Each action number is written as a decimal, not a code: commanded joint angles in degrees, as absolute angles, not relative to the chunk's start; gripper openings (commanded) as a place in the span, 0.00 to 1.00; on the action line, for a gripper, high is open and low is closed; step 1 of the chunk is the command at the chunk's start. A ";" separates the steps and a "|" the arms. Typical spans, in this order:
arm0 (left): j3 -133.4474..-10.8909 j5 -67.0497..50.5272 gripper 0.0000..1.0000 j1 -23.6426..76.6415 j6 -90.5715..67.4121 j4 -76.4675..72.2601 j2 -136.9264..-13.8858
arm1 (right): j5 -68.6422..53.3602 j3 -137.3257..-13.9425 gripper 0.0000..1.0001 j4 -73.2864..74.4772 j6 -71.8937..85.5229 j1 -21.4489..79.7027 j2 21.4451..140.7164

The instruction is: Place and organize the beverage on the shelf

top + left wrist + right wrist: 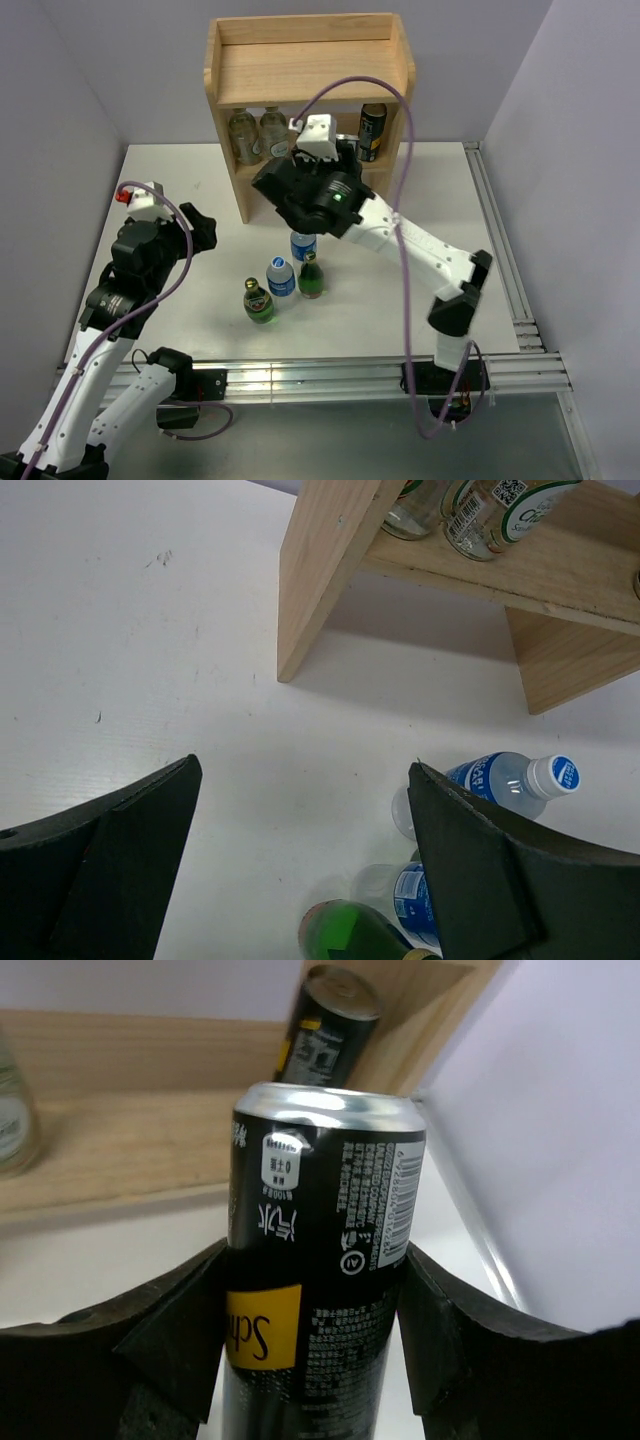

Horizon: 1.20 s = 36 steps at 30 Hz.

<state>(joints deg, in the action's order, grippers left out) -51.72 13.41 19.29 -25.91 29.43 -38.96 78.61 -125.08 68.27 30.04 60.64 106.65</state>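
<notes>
My right gripper (315, 1290) is shut on a black can with a yellow label (320, 1220), held upside down just in front of the shelf's (310, 70) lower board (120, 1150). A second black can (372, 132) stands at the right end of that lower tier, behind the held one (325, 1030). Two clear bottles (244, 135) stand at its left end. On the table, two blue-label water bottles (281, 280) and two green bottles (259, 301) stand in a cluster. My left gripper (305, 780) hangs open over the table left of the cluster, holding nothing.
The shelf's top board is bare inside its low rim. The right arm (400, 225) stretches across the table's middle, above the bottle cluster. A metal rail (500, 270) runs along the table's right side, and grey walls close in behind and beside the shelf.
</notes>
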 commanded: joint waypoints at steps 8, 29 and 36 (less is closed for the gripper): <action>-51.50 13.18 0.91 18.11 -24.52 27.69 -38.94 | 43.78 -93.66 0.00 14.98 -3.59 58.27 75.15; -51.42 12.22 0.91 17.67 -24.26 27.33 -39.20 | 40.78 -67.67 0.00 -47.88 -10.98 45.35 87.09; -51.33 11.87 0.91 17.40 -24.17 27.16 -39.11 | 46.31 -69.43 0.00 -61.24 -17.83 45.26 94.03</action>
<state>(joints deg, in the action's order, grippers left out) -51.72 12.91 17.74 -25.30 29.39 -39.24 42.72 -65.01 -44.77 -12.64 45.47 92.84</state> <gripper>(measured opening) 0.913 0.671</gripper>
